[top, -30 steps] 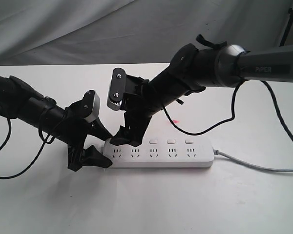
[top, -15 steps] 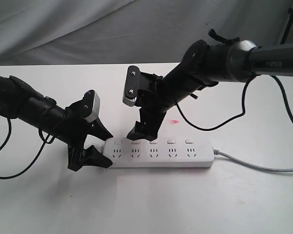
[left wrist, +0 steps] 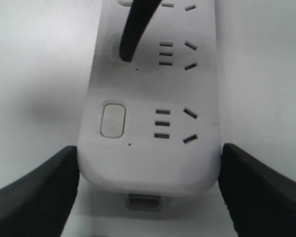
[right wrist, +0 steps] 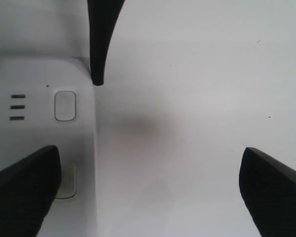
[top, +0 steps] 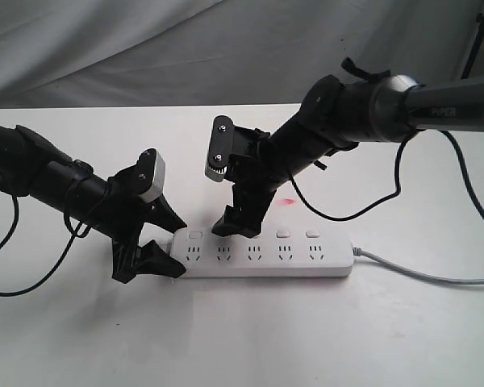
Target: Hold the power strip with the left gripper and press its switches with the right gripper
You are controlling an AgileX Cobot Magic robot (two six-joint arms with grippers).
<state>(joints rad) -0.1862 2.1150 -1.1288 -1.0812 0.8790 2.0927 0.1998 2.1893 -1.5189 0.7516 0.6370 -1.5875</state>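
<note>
the power strip (top: 266, 258) is lying left to right on the table (top: 226, 339), the left gripper (top: 176, 248) clamping its left end, while the wide-open right gripper (top: 238, 226) is touching one fingertip to the second switch (left wrist: 114, 47), the other switches (top: 282, 233) stretching rightward.

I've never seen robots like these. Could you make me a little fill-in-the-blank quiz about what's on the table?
1. The power strip has ___ sockets in a row.
2. The left gripper clamps the strip's end opposite its grey ___.
3. One fingertip of the right gripper rests on the ___ switch from that clamped end.
Missing words: five; cord; second.
</note>
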